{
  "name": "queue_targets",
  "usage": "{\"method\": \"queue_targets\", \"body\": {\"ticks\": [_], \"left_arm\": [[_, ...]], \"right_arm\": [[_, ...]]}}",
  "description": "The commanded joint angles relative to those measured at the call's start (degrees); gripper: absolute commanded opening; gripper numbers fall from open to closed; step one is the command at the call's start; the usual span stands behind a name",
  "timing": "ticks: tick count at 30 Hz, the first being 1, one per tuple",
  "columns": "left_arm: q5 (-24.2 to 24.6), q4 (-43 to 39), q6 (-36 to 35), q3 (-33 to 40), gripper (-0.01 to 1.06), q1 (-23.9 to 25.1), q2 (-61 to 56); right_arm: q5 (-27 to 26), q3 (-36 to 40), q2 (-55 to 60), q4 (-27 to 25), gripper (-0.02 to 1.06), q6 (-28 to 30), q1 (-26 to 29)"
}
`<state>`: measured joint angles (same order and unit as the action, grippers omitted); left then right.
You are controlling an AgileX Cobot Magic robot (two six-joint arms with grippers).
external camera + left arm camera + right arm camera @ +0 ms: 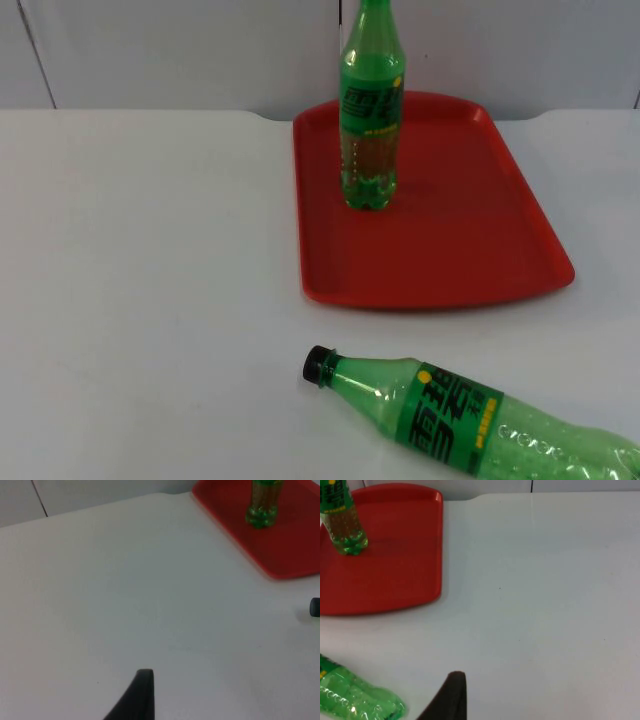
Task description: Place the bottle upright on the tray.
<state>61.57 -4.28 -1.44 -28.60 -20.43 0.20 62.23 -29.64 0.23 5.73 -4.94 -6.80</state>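
— Bottles, two of them. One stands (371,120) upright on the tray (470,240), toward the wall side. The other (470,420) lies on the table (150,280), just off the tray's near edge, cap (318,365) pointing away to the left arm's side.

— So the lying one is the job?

— I think so. It should be taken at the body, near the label, turned cap-up, and set on the bare part of the tray, well apart from the standing one, so it is not knocked.

— And the grippers?

— One left fingertip (137,695) and one right fingertip (447,697) are over the table; open or closed, I cannot tell. Both arms wait.

— Any difference between views?

— Right wrist view shows the lying bottle's base; left wrist view, its cap. Top view gives it nearly whole.
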Motion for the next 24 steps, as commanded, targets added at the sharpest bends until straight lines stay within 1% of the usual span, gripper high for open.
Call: {"method": "queue_targets", "body": {"ticks": [1, 19, 24], "left_arm": [[0.10, 0.48, 0.08, 0.27, 1.05, -0.44, -0.20], [0.10, 0.36, 0.08, 0.27, 1.05, -0.44, -0.20], [0.10, 0.38, 0.08, 0.27, 1.05, -0.44, -0.20]], "right_arm": [[-0.40, 0.05, -0.23, 0.02, 1.05, 0.04, 0.35], [-0.40, 0.05, -0.23, 0.13, 1.05, 0.04, 0.35], [-0.65, 0.05, -0.23, -0.11, 1.00, 1.34, 0.35]]}}
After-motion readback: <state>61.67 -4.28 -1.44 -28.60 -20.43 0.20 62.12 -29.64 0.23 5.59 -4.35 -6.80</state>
